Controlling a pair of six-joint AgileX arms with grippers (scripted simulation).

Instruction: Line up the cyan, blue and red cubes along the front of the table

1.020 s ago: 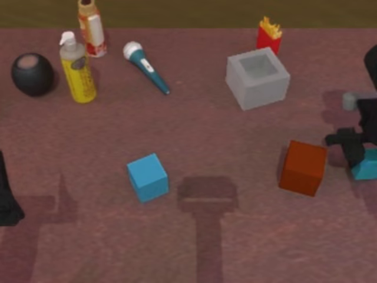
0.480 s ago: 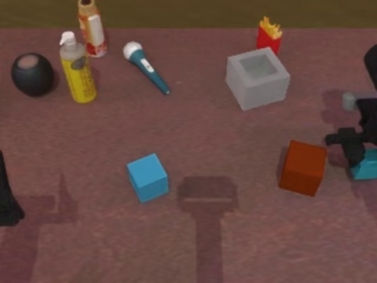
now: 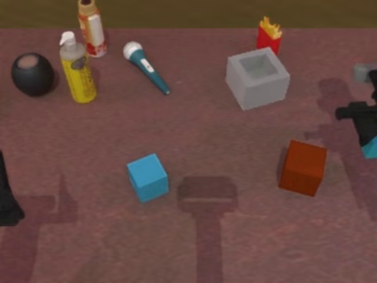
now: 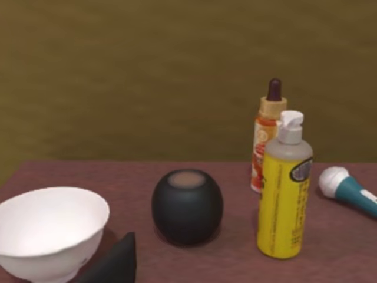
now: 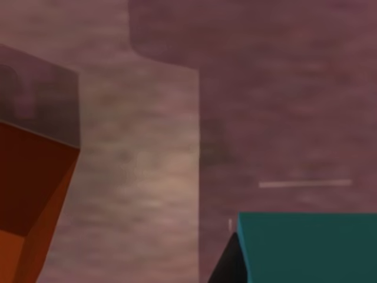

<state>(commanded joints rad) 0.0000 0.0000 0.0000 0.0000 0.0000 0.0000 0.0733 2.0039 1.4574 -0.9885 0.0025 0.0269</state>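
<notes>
Three cubes on the maroon bench (image 3: 194, 130), and biggest first: the orange-red cube (image 3: 303, 167) sits right of centre, the sky-blue cube (image 3: 147, 177) rests left of centre, well apart from it. The small cyan cube (image 3: 371, 147) is at the bench's right edge, pinched in the right gripper's (image 3: 366, 134) jaws, just right of the red one. Left gripper (image 3: 7, 200) parked at the left edge; cannot tell its jaws.
</notes>
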